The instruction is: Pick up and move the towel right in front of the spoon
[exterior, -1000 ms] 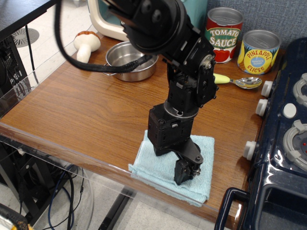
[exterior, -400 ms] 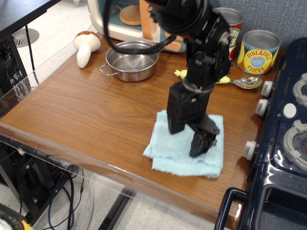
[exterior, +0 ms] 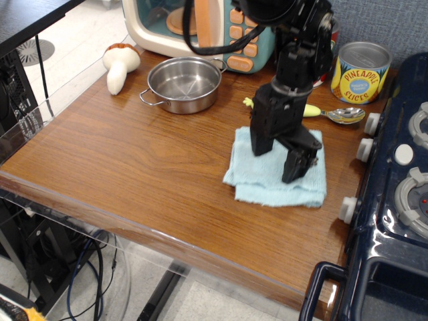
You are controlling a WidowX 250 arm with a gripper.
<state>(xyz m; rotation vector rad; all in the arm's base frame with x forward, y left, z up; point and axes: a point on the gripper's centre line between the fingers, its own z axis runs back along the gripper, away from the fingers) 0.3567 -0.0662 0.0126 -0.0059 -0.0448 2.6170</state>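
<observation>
Since the earlier frames the towel (exterior: 277, 172) has travelled from the lower centre of the table (exterior: 134, 160), near its front edge, up and to the right; it now lies right of centre, a little rumpled, with its far edge close to the spoon (exterior: 333, 114). The gripper (exterior: 298, 164) has come with it and is pressed down onto the right part of the cloth; its jaws stand apart and do not pinch the fabric.

Just beyond the towel the spoon lies crosswise, its shiny bowl pointing to the right toward the stove (exterior: 394, 180) and its pale yellow-green handle mostly hidden behind the arm, the knobbed end showing on the arm's left and a short piece on its right.

Farther back, in the upper centre, a steel pot (exterior: 184, 83) stands upright with nothing inside it. To its left, at the upper left, a toy mushroom (exterior: 119, 63) lies on its side. At the upper right a pineapple can (exterior: 360, 71) stands upright with its lid closed. A toy microwave (exterior: 200, 27) fills the top of the frame, something orange visible behind its window.
</observation>
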